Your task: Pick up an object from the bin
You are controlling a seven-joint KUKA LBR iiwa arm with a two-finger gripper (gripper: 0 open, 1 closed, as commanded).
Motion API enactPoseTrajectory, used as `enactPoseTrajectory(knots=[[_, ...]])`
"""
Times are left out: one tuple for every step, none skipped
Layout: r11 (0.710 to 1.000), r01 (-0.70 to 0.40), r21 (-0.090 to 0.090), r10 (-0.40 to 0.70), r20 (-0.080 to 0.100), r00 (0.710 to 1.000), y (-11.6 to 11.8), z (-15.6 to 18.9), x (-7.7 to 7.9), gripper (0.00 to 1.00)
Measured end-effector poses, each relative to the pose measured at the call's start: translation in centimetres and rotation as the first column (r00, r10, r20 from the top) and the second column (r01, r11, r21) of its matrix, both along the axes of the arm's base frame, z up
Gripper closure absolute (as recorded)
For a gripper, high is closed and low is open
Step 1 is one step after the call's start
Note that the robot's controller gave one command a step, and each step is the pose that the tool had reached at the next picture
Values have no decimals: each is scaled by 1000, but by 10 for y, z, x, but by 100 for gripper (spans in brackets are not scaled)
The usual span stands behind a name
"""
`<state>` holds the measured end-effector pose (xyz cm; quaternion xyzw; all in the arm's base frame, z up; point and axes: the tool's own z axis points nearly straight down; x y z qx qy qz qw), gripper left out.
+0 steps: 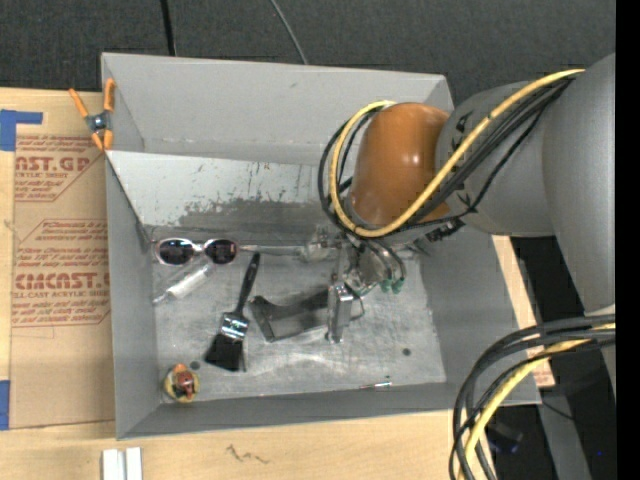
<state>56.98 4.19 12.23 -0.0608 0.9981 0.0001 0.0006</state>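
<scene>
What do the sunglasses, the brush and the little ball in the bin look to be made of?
Sunglasses: likely plastic, glossy, with a pale frame and dark lenses that catch the light. Brush: matte black handle, probably plastic or painted wood; the head looks like soft dark fibre. Ball: shiny, with red and yellow patches; plastic or rubber, cannot tell which.

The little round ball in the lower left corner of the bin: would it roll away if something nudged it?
The ball looks round, so it would probably roll at a nudge. It sits in a corner of the bin, so it may just get pinned against the walls. Being small, it is likely light.
</scene>
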Motion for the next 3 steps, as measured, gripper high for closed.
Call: enactPoseTrajectory(knots=[[993,-115,0,115,6,993,2,-54,-6,0],[998,63,4,-63,15,998,-8,-49,-12,100],[998,63,4,-63,15,998,-8,-49,-12,100]])
